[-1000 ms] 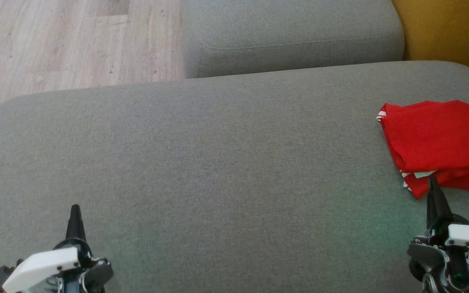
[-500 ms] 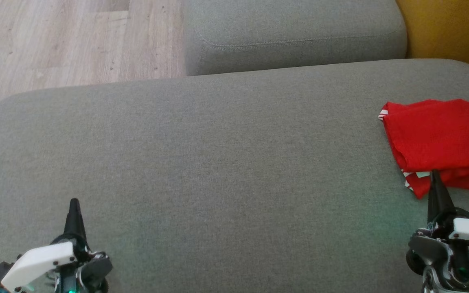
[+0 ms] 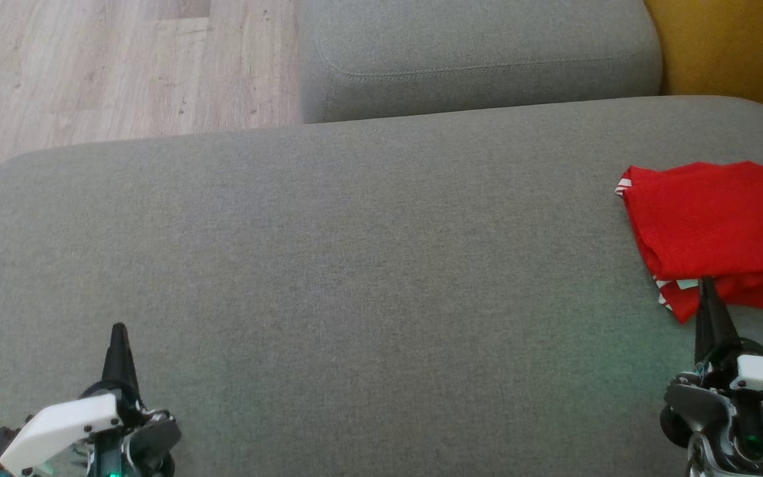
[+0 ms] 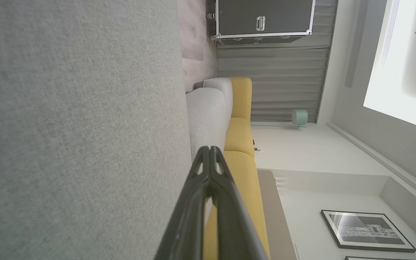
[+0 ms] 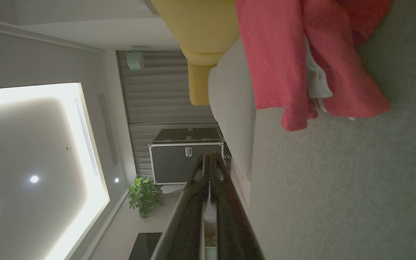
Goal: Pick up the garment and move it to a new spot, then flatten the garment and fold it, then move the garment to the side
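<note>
With left claw [image 3: 118,329] and right claw [image 3: 706,283] shut, empty, the right is best drawn straight back lest the garment [image 3: 712,218] just ahead be snagged

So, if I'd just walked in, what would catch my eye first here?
The red garment stands out at once, lying folded at the right end of the big grey cushion. Next come two dark spikes rising from the bottom corners of the head view: the left fingers and the right fingers. Both are pressed shut, and the right pair points at the garment's near edge.
</note>
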Motion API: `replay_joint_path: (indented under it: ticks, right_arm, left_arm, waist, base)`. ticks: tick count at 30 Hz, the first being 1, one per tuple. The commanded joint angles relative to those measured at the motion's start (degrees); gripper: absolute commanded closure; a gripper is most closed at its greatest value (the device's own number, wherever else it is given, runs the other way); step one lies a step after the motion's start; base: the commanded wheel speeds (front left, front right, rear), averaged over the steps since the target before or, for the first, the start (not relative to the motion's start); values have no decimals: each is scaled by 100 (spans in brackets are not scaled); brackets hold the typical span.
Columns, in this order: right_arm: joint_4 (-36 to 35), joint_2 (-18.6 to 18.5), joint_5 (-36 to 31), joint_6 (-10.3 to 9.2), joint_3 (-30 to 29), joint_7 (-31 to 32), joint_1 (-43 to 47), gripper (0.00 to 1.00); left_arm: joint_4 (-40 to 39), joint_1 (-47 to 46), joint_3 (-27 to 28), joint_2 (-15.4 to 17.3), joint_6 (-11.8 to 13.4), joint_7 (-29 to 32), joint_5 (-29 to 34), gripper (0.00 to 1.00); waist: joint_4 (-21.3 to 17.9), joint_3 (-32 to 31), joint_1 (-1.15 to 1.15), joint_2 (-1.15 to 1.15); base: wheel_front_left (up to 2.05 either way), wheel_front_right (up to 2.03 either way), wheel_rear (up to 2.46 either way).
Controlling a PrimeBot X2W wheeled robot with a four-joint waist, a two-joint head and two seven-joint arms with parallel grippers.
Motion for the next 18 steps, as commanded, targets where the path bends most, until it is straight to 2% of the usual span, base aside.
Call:
replay_joint_path:
  ticks: [1, 18]
  right_arm:
    - [-183, -10, 10, -4, 95, 25, -265, 100]
    - [-182, 2, -5, -4, 78, 38, -267, 100]
  left_arm:
    - [-164, -286, 203, 44, -40, 27, 33, 100]
    - [-162, -288, 233, 23, -40, 51, 58, 100]
  waist:
    - [0, 0, 0, 0]
    - [0, 0, 0, 0]
  base:
    - [0, 0, 0]
    - [0, 0, 0]
